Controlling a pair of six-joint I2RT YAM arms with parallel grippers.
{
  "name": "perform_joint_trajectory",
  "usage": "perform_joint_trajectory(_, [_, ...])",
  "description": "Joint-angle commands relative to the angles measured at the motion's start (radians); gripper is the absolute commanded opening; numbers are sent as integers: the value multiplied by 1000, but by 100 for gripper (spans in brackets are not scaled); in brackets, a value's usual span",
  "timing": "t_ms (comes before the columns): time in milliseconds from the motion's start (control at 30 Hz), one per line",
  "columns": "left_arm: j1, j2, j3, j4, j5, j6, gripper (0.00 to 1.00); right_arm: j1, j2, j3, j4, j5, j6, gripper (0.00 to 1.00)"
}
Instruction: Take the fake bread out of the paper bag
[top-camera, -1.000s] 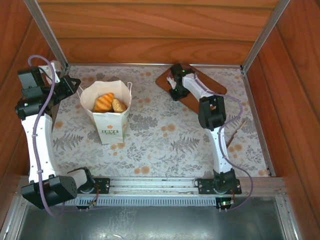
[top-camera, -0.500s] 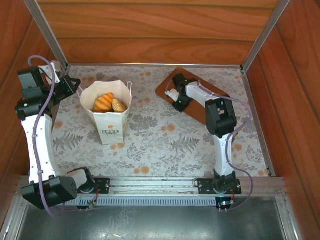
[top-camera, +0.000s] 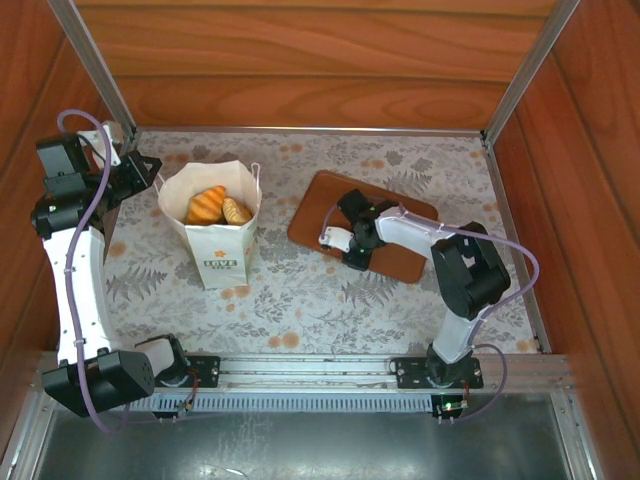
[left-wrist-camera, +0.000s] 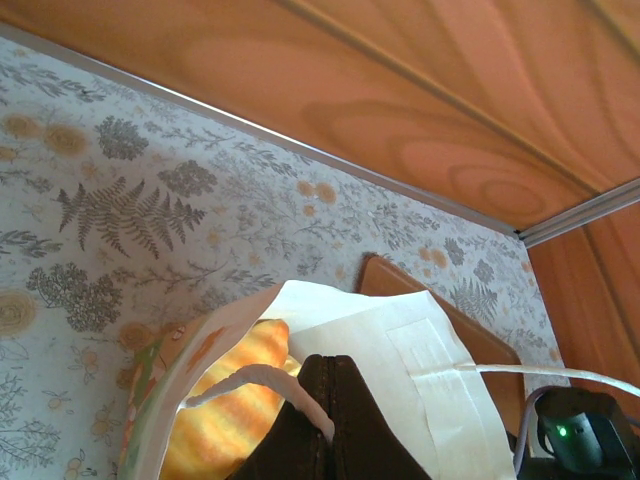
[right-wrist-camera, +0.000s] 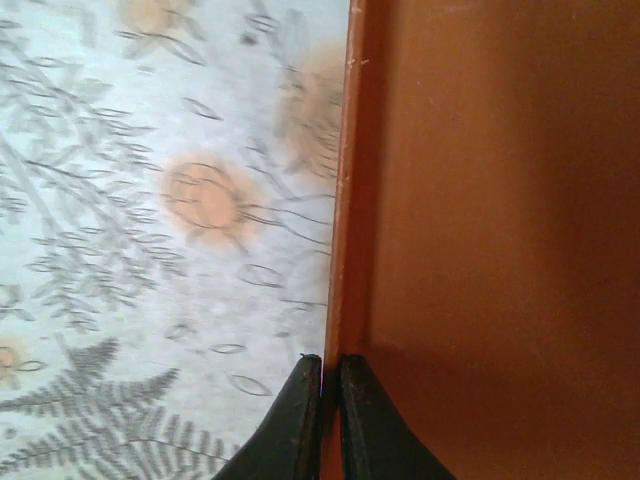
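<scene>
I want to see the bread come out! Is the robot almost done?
Not yet. Nothing is out: the fake bread sits inside the paper bag. In hand: the left gripper pinches the bag's handle, and the right gripper is shut on the edge of the brown tray. Left: lifting every piece out.

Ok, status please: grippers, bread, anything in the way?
Left gripper shut on bag handle. Right gripper shut on tray edge. Bread inside bag, mouth open.
</scene>
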Motion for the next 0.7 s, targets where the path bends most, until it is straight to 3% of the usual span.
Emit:
perform_joint_trajectory(0, [10, -6, -8, 15, 16, 18, 0, 51, -42, -49, 25, -90, -115, 10])
perform_joint_trajectory(333, [11, 4, -15, 15, 28, 50, 0, 103, -158, -217, 127, -22, -246, 9])
perform_joint_trajectory(567, [11, 34, 2, 15, 47, 47, 0, 89, -60, -183, 227, 62, -309, 7])
perform_joint_trajectory(667, [10, 34, 5, 15, 52, 47, 0, 66, -6, -109, 177, 79, -282, 6])
